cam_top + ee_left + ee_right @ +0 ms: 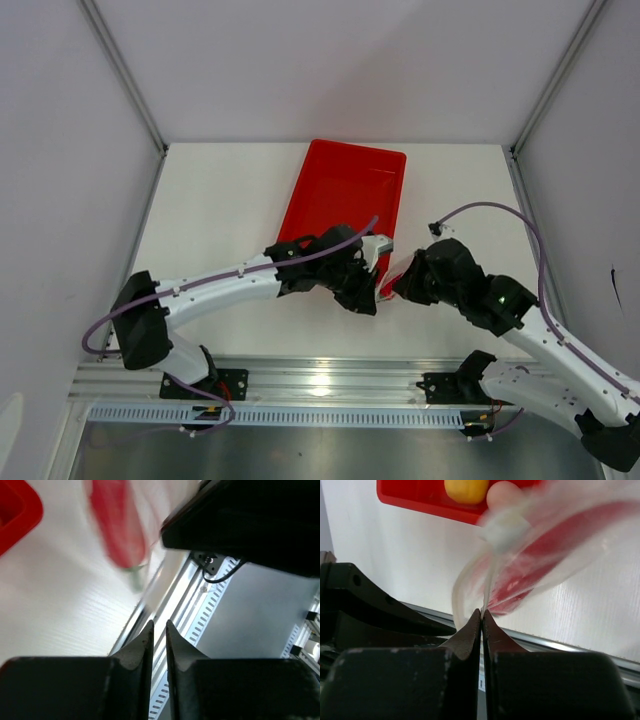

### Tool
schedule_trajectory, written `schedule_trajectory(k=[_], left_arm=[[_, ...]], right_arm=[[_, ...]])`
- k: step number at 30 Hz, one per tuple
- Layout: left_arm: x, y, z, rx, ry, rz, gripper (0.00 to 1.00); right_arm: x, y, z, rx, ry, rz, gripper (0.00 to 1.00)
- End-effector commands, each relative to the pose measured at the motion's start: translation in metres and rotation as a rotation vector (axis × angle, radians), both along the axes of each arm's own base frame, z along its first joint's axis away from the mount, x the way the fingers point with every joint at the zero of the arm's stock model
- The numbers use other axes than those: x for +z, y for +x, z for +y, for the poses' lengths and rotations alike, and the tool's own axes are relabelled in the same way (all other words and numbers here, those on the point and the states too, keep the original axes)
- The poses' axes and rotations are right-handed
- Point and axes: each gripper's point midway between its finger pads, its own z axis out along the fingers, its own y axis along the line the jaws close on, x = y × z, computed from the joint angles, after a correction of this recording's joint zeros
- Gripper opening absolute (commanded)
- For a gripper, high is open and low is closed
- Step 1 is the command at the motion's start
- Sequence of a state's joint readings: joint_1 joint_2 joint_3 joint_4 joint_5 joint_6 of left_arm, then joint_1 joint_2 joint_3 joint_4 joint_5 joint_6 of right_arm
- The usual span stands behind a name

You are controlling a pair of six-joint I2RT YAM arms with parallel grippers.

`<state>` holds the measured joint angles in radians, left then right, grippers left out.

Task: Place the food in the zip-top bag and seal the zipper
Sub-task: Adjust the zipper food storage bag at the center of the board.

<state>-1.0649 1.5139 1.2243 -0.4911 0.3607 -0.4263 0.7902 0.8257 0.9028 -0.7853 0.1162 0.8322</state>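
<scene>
1. White tabletop (220, 220), near edge: the zip-top bag (545, 525) sits, blurred, between my two grippers, with the red chili pepper (555, 550) apparently inside it.
2. My right gripper (482, 612) is clamped on the bag's edge. My left gripper (159, 626) stands just ajar, nothing between its fingers.
3. Beyond, the yellow fruit (466, 490) and the pale ball (502, 495) lie in the red tray (410, 495).
4. By my reckoning, the food is bagged. Only the sealing is left to do.

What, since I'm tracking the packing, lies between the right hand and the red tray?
The clear zip-top bag, pinched by the right hand and holding the red chili, fills that stretch in the right wrist view.
</scene>
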Motion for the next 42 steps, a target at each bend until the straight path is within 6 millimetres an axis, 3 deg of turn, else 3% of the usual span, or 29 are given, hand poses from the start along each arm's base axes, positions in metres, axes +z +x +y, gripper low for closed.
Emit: schedule_trajectory(k=[1,6,10,17,23,31,42], left_arm=[[0.025,0.006,0.007,0.046,-0.061,-0.085,0.18],[0.040,0.017,0.029,0.121,-0.073,-0.184,0.29],[0.052,0.024,0.036,0.155,-0.098,-0.213,0.33],[0.053,0.023,0.023,0.131,-0.118,-0.175,0.37],[0.057,0.024,0.009,0.114,-0.145,-0.149,0.42],[0.057,0.023,-0.003,0.091,-0.163,-0.122,0.46],[0.046,0.022,-0.002,0.097,-0.143,-0.109,0.44]], right_arm=[[0.008,0.003,-0.016,-0.043,-0.043,-0.045,0.00],[0.002,0.001,-0.026,-0.057,-0.079,-0.040,0.00],[-0.005,-0.005,-0.017,-0.007,-0.060,-0.016,0.00],[0.002,-0.013,0.002,0.091,-0.001,-0.013,0.00],[-0.005,-0.018,0.012,0.132,0.019,0.009,0.00],[-0.010,-0.019,0.018,0.147,0.022,0.018,0.00],[-0.011,-0.019,0.019,0.149,0.019,0.019,0.00]])
